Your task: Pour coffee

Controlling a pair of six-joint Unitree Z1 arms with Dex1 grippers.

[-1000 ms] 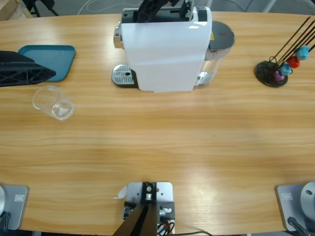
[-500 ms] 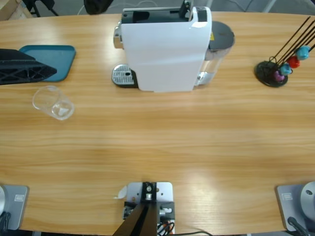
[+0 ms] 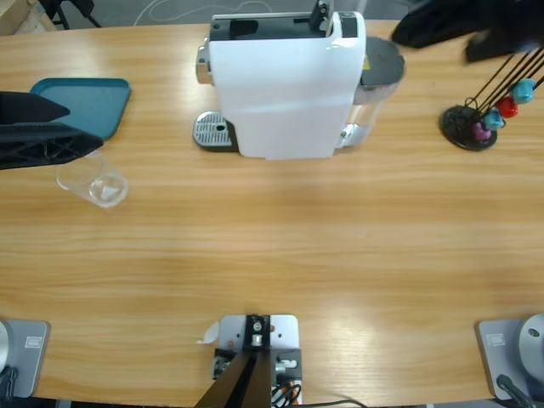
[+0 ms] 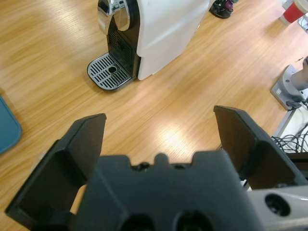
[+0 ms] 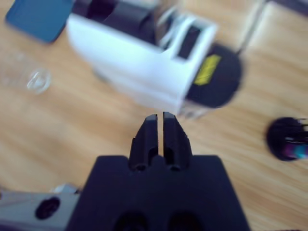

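Observation:
No coffee shows in any view. An empty clear glass lies tilted on the wood at the left; it also shows small and blurred as the glass. My left gripper comes in from the left edge just above the glass, open, with nothing between its jaws. In the left wrist view the left gripper faces the white coffee machine and its drip grille. My right gripper is shut and empty, high to the right of the coffee machine. The right arm is a dark blur at the top right.
A teal tray lies at the back left, partly under the left gripper. A black capsule stand with coloured capsules stands at the right. The machine's grille faces left. Bare wooden table fills the front.
The left gripper's jaws have opened and moved closer to the glass. The dark arm at the top edge has swung from over the machine to the top right.

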